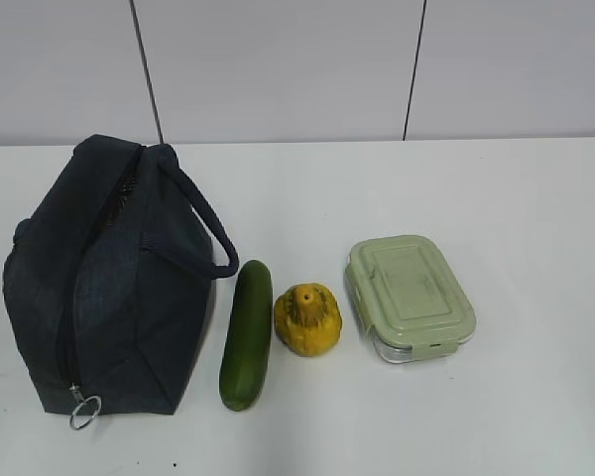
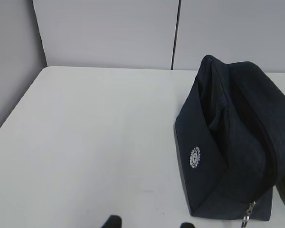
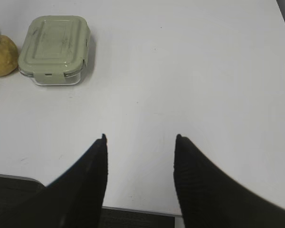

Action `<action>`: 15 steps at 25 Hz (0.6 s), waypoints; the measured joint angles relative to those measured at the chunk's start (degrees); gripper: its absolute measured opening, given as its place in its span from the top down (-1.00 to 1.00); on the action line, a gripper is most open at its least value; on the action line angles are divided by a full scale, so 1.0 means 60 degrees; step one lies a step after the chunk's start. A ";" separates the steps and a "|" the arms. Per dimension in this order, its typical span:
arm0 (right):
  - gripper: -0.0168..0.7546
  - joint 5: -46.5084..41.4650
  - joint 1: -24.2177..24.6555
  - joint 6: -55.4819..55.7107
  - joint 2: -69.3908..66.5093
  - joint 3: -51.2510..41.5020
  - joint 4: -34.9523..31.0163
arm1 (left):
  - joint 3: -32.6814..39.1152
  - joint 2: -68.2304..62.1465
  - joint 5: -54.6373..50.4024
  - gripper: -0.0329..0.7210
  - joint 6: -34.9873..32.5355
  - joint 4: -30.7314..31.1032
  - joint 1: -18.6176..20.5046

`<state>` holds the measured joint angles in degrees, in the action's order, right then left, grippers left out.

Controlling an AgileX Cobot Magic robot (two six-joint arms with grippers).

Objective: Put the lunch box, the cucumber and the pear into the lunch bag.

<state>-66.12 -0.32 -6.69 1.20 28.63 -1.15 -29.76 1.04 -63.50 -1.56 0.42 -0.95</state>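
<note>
The dark navy lunch bag [image 1: 104, 278] lies at the left of the white table, zipper shut, ring pull [image 1: 84, 412] at its near end; it also shows in the left wrist view [image 2: 232, 142]. The dark green cucumber [image 1: 247, 334] lies right of the bag. The yellow-orange pear [image 1: 307, 318] sits beside it and shows at the edge of the right wrist view [image 3: 1, 54]. The lunch box [image 1: 410, 296] with its sage-green lid is right of the pear, also in the right wrist view [image 3: 54, 49]. My left gripper [image 2: 149, 223] is open, left of the bag. My right gripper [image 3: 140, 137] is open and empty, well short of the lunch box.
The white table [image 1: 516, 198] runs back to a grey panelled wall [image 1: 278, 59]. The table's near edge [image 3: 133, 209] lies under my right gripper. The table's left edge [image 2: 19, 104] shows in the left wrist view. Neither arm shows in the exterior view.
</note>
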 joint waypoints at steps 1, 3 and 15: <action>0.01 0.0000 0.0000 0.0000 0.0000 0.0000 0.0000 | 0.0000 0.0000 0.0000 0.28 0.0000 0.0000 0.0000; 0.01 0.0000 0.0000 0.0000 0.0000 0.0000 0.0000 | 0.0000 0.0000 0.0000 0.28 0.0000 0.0000 0.0000; -0.15 0.0309 0.0000 0.0175 -0.1005 0.0096 -0.0063 | 0.0000 0.0000 0.0000 0.28 0.0000 0.0000 0.0007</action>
<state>-64.27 -0.32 -5.64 -4.83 29.21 -1.53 -29.76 1.04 -63.50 -1.56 0.42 -0.90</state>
